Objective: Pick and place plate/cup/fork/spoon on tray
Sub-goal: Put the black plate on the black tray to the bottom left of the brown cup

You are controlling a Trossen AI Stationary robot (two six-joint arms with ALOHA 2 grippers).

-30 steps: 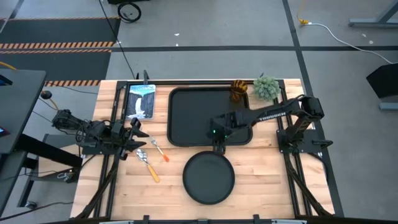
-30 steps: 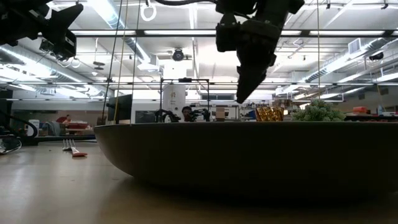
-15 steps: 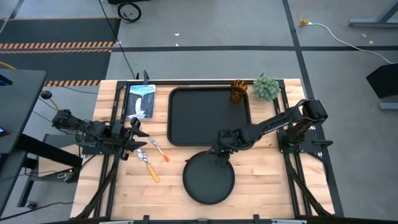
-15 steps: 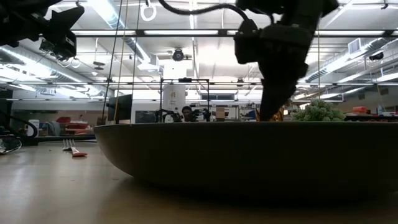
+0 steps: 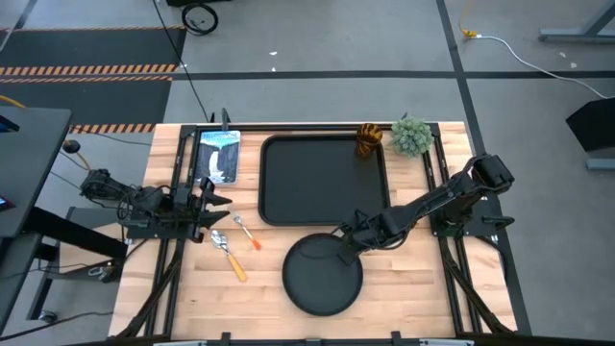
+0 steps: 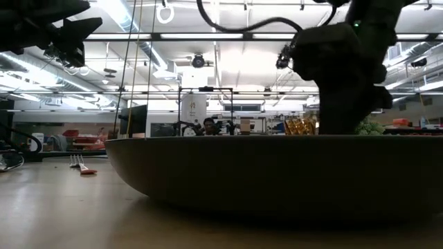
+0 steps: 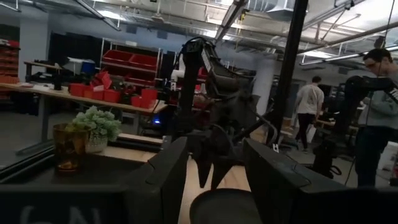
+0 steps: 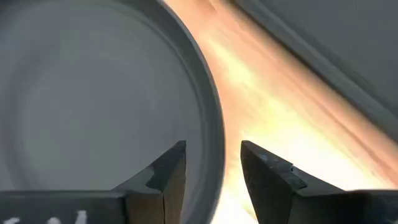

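The round black plate point(image 5: 322, 276) lies flat on the wooden table, nearer than the black tray point(image 5: 322, 180). My right gripper point(image 5: 344, 248) is open and low at the plate's far rim point(image 8: 214, 137). One finger stands over the plate's inside and the other over the table outside it. The amber cup point(image 5: 369, 138) stands at the tray's far right corner. The fork point(image 5: 247, 234) and the spoon point(image 5: 229, 256) lie on the table left of the plate. My left gripper point(image 5: 216, 202) waits open at the table's left, above them.
A small green plant point(image 5: 411, 135) stands right of the cup. A picture card point(image 5: 217, 156) lies at the far left. A strip of bare wood point(image 8: 273, 106) runs between plate and tray. People stand in the room beyond the table point(image 7: 376, 106).
My right gripper has moved from over the tray's near edge toward the table's near edge and down, until its fingers stand on either side of the plate's far rim. The plate has not moved.
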